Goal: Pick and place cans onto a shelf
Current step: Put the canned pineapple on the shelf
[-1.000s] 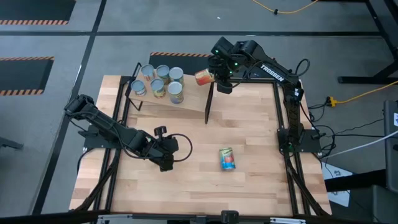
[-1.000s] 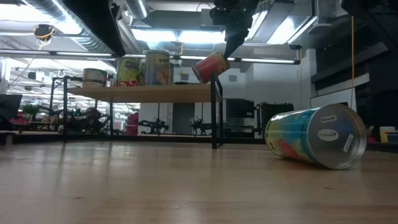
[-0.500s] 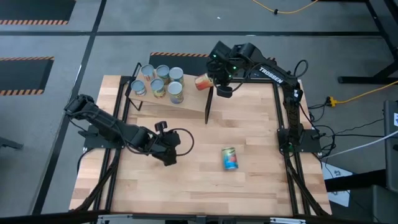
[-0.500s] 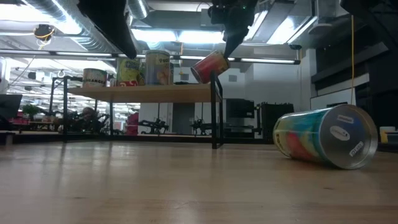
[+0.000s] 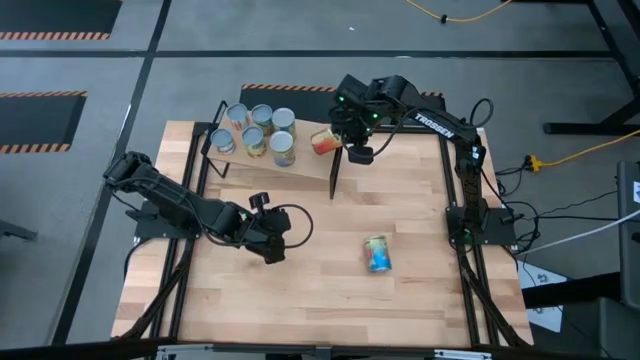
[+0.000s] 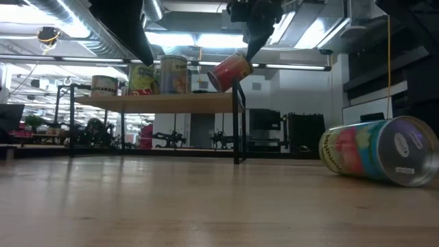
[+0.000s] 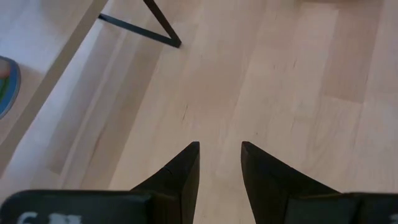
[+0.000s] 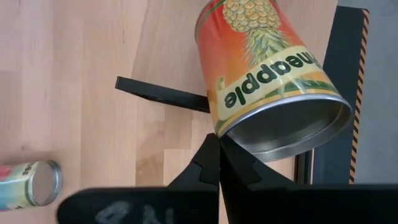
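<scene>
Wooden table (image 5: 300, 300), shelf (image 5: 300, 165) at its far edge bearing six upright cans (image 5: 258, 130), right gripper (image 5: 345, 140) pinching a tilted pineapple can (image 5: 325, 142) by its rim above the shelf's end, left gripper (image 5: 272, 240) over mid-table, fingers (image 7: 183, 171) slightly parted, empty, another can (image 5: 378, 254) lying on its side on the table

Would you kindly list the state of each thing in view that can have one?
Pineapple can: tilted, held in the air at the shelf's right end.
Right gripper: shut on its rim.
Left gripper: open, empty, above the table.
Loose can: lying on its side.
Shelf cans: upright.
Shelf: partly filled.
</scene>
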`<state>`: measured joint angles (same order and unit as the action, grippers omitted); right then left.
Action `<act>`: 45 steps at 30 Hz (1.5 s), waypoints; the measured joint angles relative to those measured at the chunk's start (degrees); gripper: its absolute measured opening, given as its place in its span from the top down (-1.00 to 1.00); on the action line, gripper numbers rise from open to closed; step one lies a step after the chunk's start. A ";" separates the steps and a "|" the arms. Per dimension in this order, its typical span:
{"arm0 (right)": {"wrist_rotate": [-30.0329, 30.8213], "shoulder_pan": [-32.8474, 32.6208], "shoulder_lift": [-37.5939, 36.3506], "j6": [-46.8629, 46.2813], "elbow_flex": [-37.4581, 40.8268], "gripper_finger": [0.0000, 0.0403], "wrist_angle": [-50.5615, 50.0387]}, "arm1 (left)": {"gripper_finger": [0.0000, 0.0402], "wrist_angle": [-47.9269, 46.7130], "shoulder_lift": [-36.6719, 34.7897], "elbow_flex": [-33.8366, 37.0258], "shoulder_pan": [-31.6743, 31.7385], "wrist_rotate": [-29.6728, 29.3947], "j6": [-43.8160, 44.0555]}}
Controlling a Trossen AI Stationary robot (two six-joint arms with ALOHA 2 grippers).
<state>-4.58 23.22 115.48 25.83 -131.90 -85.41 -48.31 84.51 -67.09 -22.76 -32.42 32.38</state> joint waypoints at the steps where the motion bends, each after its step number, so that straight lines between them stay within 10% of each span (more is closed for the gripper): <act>1: 0.00 -0.09 0.00 -0.01 0.00 1.00 0.00 | 0.45 0.00 0.00 0.00 0.00 0.00 0.00; 45: 10.49 -0.96 1.57 -0.01 0.22 0.91 0.36 | 0.45 0.00 0.02 0.00 0.00 0.02 -0.07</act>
<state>5.91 22.26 117.05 25.82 -131.68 -85.04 -48.31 84.53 -67.09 -22.76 -32.40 32.32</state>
